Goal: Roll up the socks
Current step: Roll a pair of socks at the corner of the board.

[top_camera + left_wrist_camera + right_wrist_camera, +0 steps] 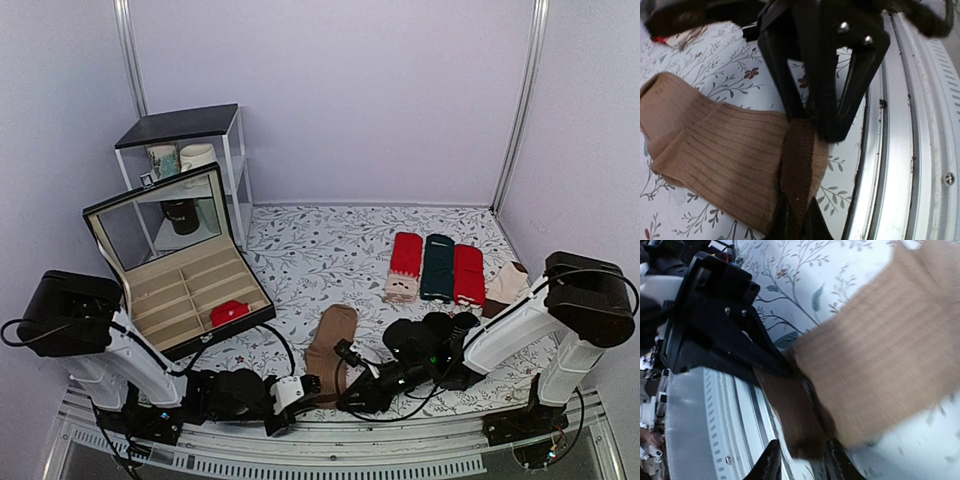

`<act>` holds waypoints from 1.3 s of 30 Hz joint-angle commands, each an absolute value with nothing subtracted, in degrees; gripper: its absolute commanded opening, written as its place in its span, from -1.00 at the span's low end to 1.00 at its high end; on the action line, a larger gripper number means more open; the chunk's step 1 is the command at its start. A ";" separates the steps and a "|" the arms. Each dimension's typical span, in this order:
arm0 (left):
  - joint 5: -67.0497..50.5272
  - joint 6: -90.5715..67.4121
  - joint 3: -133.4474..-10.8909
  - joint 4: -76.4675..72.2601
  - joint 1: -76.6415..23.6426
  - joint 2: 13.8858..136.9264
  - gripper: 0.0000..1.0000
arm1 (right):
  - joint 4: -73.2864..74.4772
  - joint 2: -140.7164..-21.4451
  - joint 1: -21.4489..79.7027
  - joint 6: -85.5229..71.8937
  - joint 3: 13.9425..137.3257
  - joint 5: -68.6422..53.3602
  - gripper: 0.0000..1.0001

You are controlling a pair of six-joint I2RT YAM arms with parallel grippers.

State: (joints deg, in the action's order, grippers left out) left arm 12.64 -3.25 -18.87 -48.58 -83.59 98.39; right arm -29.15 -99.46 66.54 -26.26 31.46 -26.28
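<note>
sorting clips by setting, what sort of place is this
Probably a robot lab booth dressed as a home table: bare lilac walls, robot arms bolted to a metal rail, and a floral cloth with socks.

Soft, even light fell from overhead, and the pale lilac walls [350,100] showed almost no shadow. Only faint dark patches lay along the near edge. From above everything was sharp. Close by the left wrist, the ribbed tan-brown knitted socks [725,150] were crisp and the silver metal rail [900,150] glinted. The right wrist's view was smeared with blur, the white floral tablecloth [800,280] included.
</note>
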 commanded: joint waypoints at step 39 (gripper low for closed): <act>-6.87 -16.87 -23.70 -27.59 -76.39 105.88 -1.00 | -28.14 -93.69 82.19 15.77 24.87 12.81 -0.19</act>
State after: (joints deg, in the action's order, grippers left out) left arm -5.67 -16.36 -26.72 -41.54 -76.69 102.30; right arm -31.33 -94.63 83.29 15.92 26.15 13.78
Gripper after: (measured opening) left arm 0.026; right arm 0.421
